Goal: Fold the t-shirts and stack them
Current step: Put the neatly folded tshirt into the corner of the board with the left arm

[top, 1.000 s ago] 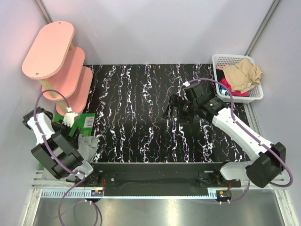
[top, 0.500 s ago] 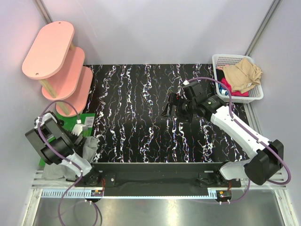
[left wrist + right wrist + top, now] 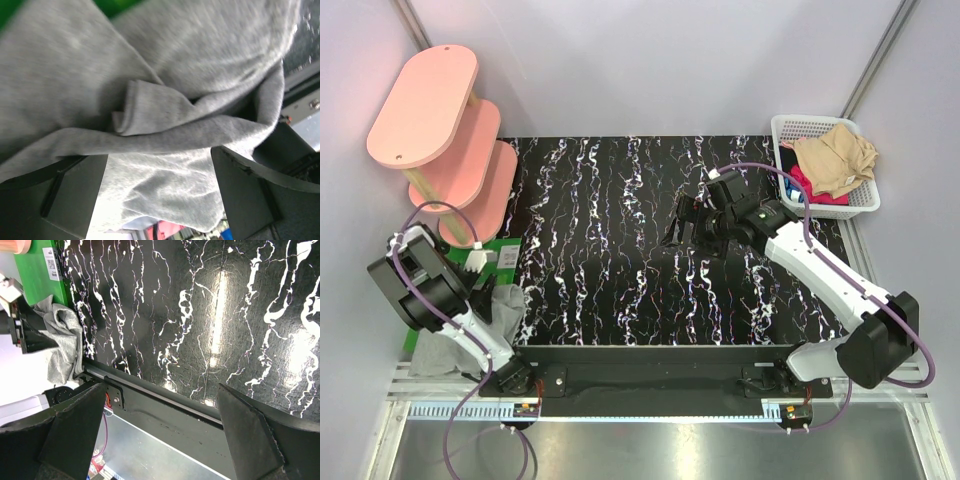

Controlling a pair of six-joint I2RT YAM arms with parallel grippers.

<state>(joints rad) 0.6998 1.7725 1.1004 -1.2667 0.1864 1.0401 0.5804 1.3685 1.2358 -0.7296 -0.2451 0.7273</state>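
A heather grey t-shirt (image 3: 502,305) lies crumpled at the table's near left corner, partly over the green mat (image 3: 506,256) and hanging off the edge. It fills the left wrist view as bunched grey folds (image 3: 165,65). My left gripper (image 3: 485,278) hovers right over it, open, with its fingers (image 3: 75,195) wide apart and cloth lying between and across them. My right gripper (image 3: 678,234) hangs open and empty above the table's middle, fingers (image 3: 75,425) spread. Tan (image 3: 836,156), red (image 3: 800,181) and blue (image 3: 796,197) t-shirts sit heaped in the basket.
The white lattice basket (image 3: 868,203) stands at the far right beside the black marbled table (image 3: 620,200). A pink three-tier shelf (image 3: 440,120) stands at the far left. The right wrist view shows the grey shirt (image 3: 62,340), the mat (image 3: 37,275) and the table's front rail (image 3: 165,400).
My left arm has swung its elbow back to the left and brought the gripper down over the grey shirt. The right gripper has barely moved.
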